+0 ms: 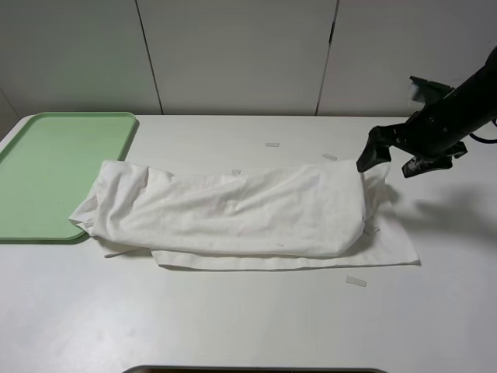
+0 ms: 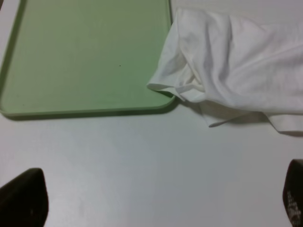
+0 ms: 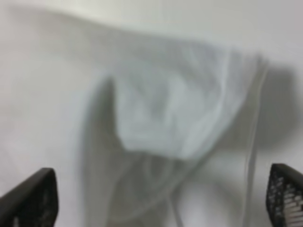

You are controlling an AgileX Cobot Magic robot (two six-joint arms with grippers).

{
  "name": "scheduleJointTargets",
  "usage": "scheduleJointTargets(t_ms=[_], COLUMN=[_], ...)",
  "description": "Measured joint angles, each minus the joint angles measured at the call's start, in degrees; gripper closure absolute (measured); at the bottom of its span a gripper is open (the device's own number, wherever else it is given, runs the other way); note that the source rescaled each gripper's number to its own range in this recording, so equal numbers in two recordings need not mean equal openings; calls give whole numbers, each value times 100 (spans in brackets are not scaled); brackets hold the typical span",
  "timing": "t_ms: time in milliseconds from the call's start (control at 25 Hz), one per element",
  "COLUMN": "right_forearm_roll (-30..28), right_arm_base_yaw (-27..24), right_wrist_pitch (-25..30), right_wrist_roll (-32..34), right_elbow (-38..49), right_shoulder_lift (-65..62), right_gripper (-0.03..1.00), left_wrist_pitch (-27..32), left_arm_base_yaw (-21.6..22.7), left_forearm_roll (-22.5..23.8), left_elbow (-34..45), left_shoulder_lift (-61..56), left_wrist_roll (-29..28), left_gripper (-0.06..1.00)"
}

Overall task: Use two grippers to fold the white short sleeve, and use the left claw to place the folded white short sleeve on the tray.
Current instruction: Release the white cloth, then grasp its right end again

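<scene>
The white short sleeve [image 1: 241, 214] lies folded lengthwise into a long, wrinkled band across the middle of the desk [image 1: 233, 326]. 1 end laps over the near corner of the green tray [image 1: 46, 167]. The right pincer [image 1: 387, 166] hovers just above the shirt's other end, jaws spread and holding nothing (its wrist view is blurred). The left pincer [image 2: 158, 198] is also spread wide, over bare desk near the tray's corner and clear of the cloth. A tape strip [image 1: 356, 280] lies just in front of the shirt.
</scene>
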Motion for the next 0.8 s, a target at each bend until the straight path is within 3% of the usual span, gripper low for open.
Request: scheduleJointTargets(t_ms=[400,800], right_forearm_roll=[501,312], right_arm_base_yaw=[416,403], right_wrist_pitch=[-568,-728], right_wrist_roll=[-162,-158], right_elbow=[0,25], right_shoulder_lift=[-193,667], right_gripper=[-3,-3], left_wrist_pitch=[-7,-7], left_arm_base_yaw=[0,0], left_forearm_roll=[15,15], left_elbow=[0,0], left_shoulder_lift=[0,0], left_wrist_roll=[0,0], left_gripper=[-6,-6])
